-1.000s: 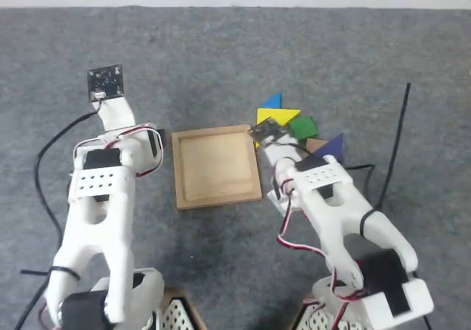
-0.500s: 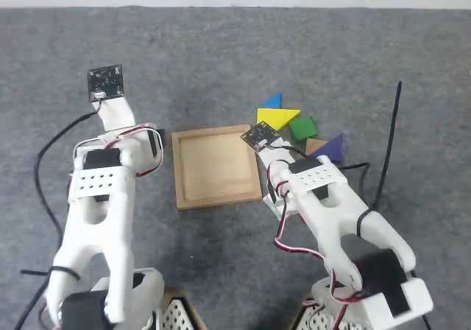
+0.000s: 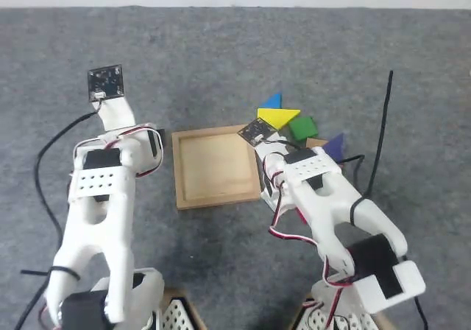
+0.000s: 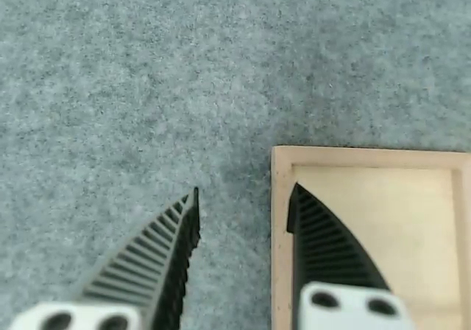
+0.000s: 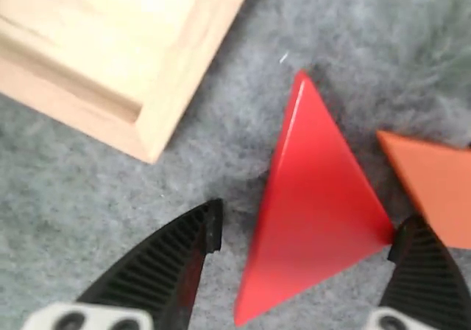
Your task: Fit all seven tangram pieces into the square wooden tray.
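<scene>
Left end effector (image 4: pixel 244 190): jaws moderately open, nothing held. It straddles the left rim of the wooden tray (image 4: pixel 282 197), with one finger (image 4: pixel 316 234) over the tray floor and the other (image 4: pixel 169 241) over the grey counter (image 4: pixel 147 65) outside it. Can't tell if either finger touches.

Right end effector (image 5: pixel 309 219): jaws wide, not clamped. The red triangle (image 5: pixel 313 197) lies flat on the counter between the fingers. One fingertip (image 5: pixel 408 249) is right at the triangle's corner, can't tell if in contact. The other (image 5: pixel 202 230) is apart from it.

The red triangle is just beside a tray (image 5: pixel 169 65) corner, with a strip of counter between them. An orange piece (image 5: pixel 434 183) lies on the triangle's other side, nearly touching its corner.

High view: tray (image 3: pixel 179 168) sits mid-counter between the two arms. The right arm is over the tray's right edge and hides that end effector. The other pieces are clustered on the counter off the tray's far right corner:
- blue triangle (image 3: pixel 274 101), farthest
- yellow triangle (image 3: pixel 277 116), just nearer than it
- green square (image 3: pixel 302 127), to the right of the yellow
- brown piece (image 3: pixel 315 144) and dark blue triangle (image 3: pixel 334 146), nearer again, partly under the arm

All visible pieces are outside the tray.
</scene>
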